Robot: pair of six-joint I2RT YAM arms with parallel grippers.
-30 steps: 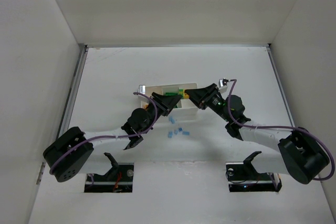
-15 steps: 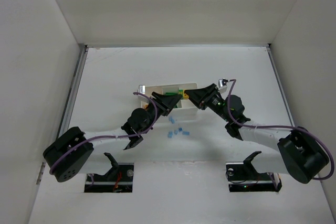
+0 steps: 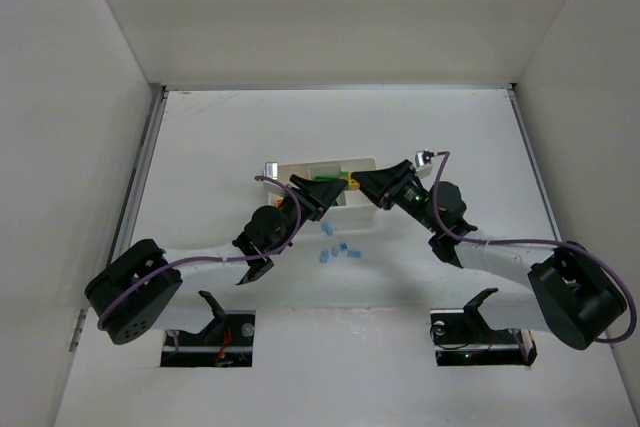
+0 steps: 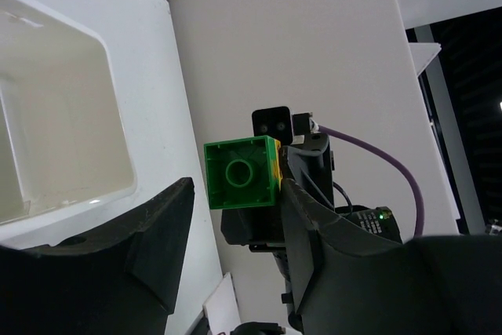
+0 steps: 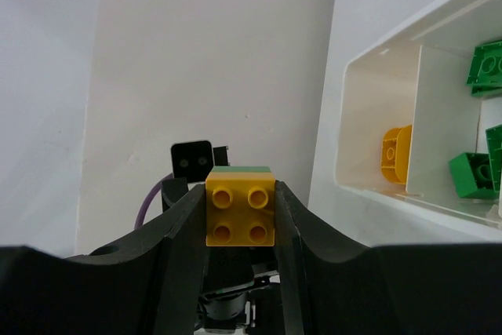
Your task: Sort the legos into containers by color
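Seen from overhead, my two black arms lean in from the near edge and meet nose to nose over a white tray [image 3: 300, 167] in the middle of the white table [image 3: 220, 127]. On the left, my left gripper [image 4: 238, 184] is parted a little wider than the green brick [image 4: 241, 172] that sits between its fingers. One finger lies just beside the brick, and on the other side a sliver of background shows (so this gripper is not clamping it). The green brick sits flush against a yellow brick [image 5: 240, 214], and in the overhead view the pair is over the tray. On the table just in front of the tray, between my arms, lies a loose cluster of light blue bricks [image 3: 338, 250]. On the right, my right gripper [image 5: 240, 194] is closed on the yellow brick, a finger pressed to each side and its four studs facing the wrist camera. Farther right in that wrist view, one tray compartment holds a yellow-orange brick [image 5: 396, 153]. The next compartment, past a thin divider, holds green bricks [image 5: 471, 174].
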